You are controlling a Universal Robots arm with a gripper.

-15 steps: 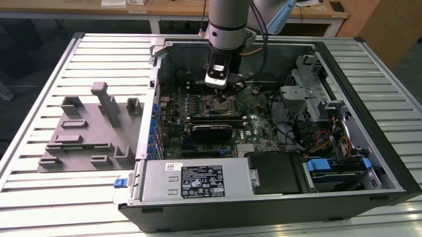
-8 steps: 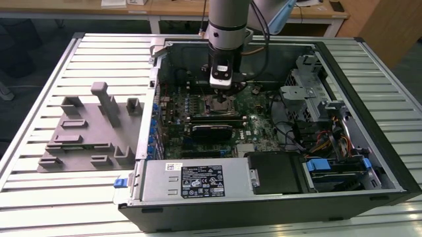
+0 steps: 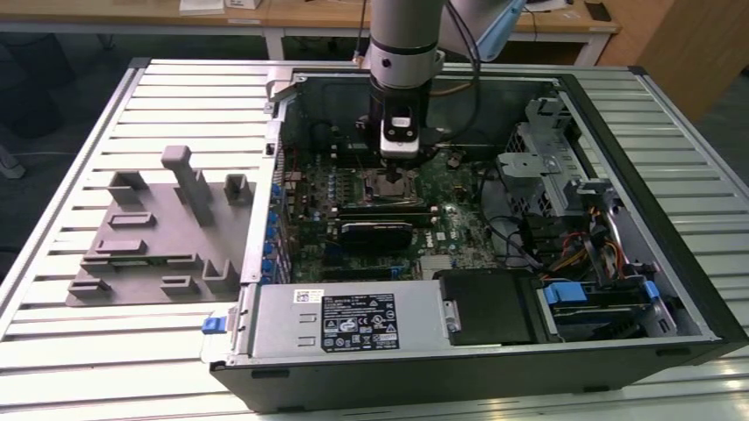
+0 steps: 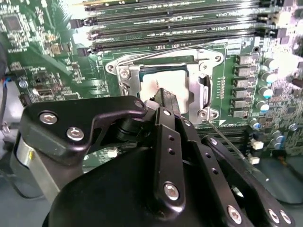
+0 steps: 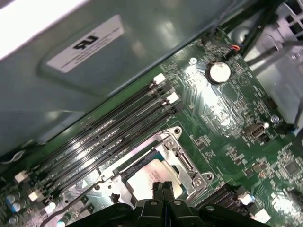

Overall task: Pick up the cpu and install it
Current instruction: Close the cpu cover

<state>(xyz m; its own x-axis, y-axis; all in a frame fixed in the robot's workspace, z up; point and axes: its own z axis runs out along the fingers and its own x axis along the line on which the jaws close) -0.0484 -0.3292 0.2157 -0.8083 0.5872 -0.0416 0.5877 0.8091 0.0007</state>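
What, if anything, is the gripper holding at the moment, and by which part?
Seemingly nothing: the gripper is shut, its tips just over the cpu, which lies flat in its socket.

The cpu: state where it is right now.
In the first wrist view the cpu lies inside the metal socket frame on the motherboard, beside the memory slots, under the gripper.

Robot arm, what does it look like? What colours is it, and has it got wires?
The arm is a round silver-grey tube ending in a black wrist with a pale block on it. A dark cable hangs beside it. The gripper is shiny black, built from flat bars joined by silver screws, with two thin black fingers.
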